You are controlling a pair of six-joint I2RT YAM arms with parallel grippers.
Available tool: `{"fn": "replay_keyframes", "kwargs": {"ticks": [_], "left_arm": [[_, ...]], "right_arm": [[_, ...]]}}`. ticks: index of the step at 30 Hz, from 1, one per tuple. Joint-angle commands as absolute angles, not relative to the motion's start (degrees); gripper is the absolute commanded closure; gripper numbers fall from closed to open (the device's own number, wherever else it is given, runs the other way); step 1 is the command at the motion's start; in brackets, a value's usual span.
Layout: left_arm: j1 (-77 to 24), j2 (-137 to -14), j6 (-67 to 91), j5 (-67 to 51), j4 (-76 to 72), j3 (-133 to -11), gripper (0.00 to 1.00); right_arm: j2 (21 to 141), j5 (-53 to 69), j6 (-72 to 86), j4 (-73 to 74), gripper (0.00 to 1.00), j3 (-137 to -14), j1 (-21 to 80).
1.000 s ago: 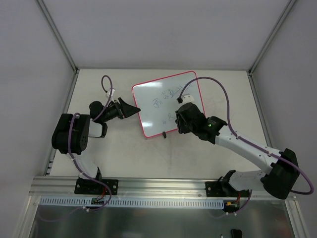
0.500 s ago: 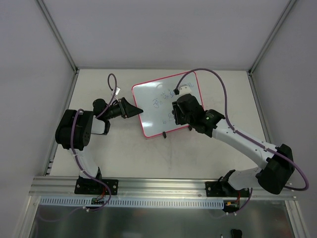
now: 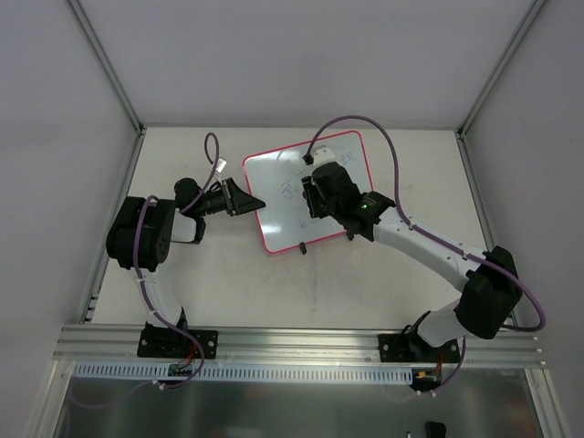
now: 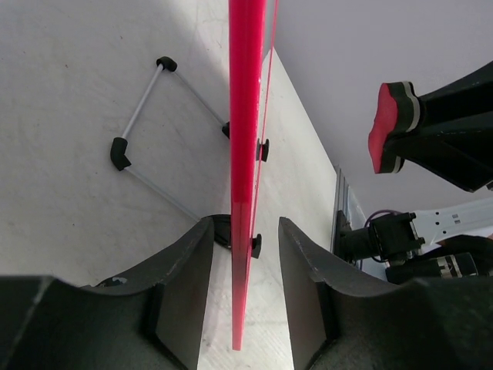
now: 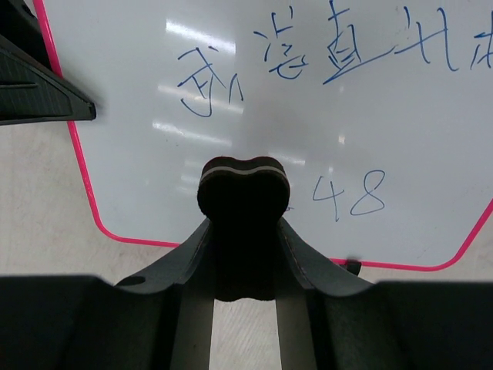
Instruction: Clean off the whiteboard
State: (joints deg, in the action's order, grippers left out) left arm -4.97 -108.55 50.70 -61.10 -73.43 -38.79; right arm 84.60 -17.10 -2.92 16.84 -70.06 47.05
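The whiteboard (image 3: 274, 182) lies on the table, glossy white with a pink-red frame and blue writing. My right gripper (image 3: 315, 196) is over the board's middle, shut on a black eraser (image 5: 243, 193) with a thin white layer. In the right wrist view the eraser sits on the board (image 5: 154, 92) below the upper line of writing, just left of "48" (image 5: 348, 196). My left gripper (image 3: 239, 203) is at the board's left edge. In the left wrist view its jaws (image 4: 245, 231) straddle the red edge (image 4: 246, 116) with a gap on each side.
Black clip feet show on the board's near edge (image 3: 302, 246), also in the right wrist view (image 5: 350, 266). White walls with aluminium posts (image 3: 109, 68) enclose the table. A metal rail (image 3: 301, 339) runs along the near edge, by the arm bases.
My right gripper has carried the eraser up and left across the board, from its lower right part to the middle. My left gripper has shifted slightly right, onto the left edge.
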Motion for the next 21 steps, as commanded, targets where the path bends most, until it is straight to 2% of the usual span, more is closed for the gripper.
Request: {"fn": "replay_keyframes", "kwargs": {"ticks": [1,7,11,16,21], "left_arm": [[-5.8,-108.6,50.4,-63.5,-96.3,-40.3,0.61],[-6.1,-108.8,49.7,-63.6,-96.3,-40.3,0.63],[-6.2,-109.2,49.3,-63.8,-96.3,-40.5,0.7],[-6.3,-109.3,49.3,-63.9,-96.3,-40.8,0.87],[-6.4,-110.0,49.6,-64.3,-96.3,-41.3,0.9]], "right_arm": [[86.6,-17.1,-5.1,13.3,1.0,-73.6,46.8],[90.4,-17.0,-7.0,9.8,1.0,-75.8,46.8],[92.4,-17.2,-10.3,6.0,1.0,-75.9,46.8],[94.4,-15.2,-13.4,5.7,1.0,-77.9,46.7],[96.4,-10.3,-13.7,5.7,1.0,-80.0,46.1]]}}
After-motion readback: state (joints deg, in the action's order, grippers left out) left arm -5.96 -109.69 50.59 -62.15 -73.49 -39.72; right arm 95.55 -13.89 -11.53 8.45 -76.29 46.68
